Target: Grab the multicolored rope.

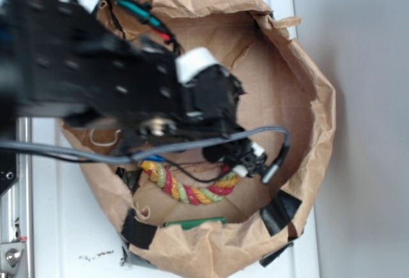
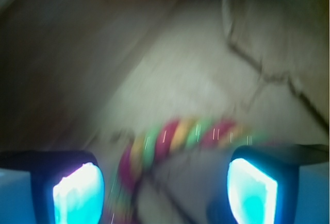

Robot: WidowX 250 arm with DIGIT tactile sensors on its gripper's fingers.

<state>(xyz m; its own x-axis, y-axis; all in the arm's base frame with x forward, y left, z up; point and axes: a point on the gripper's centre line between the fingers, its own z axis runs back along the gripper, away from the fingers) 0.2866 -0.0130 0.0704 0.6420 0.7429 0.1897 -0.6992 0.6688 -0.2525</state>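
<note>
The multicolored rope (image 1: 185, 192), twisted from red, yellow and pale green strands, lies curved on the floor of a rolled-down brown paper bag (image 1: 319, 99), near its front wall. My gripper (image 1: 248, 161) hangs just above the rope's right end, and the black arm hides the rope's left end. The wrist view is blurred. There the rope (image 2: 180, 136) curves between and just beyond the two fingers, and the gripper (image 2: 165, 188) is open. Its glowing pads (image 2: 77, 193) stand wide apart with nothing pinched between them.
The bag's crumpled walls ring the whole work area, patched with black tape (image 1: 278, 213) at the front. A green flat object (image 1: 195, 223) lies by the front wall. A grey cable (image 1: 192, 144) crosses over the rope. A white loop (image 1: 102, 139) shows under the arm.
</note>
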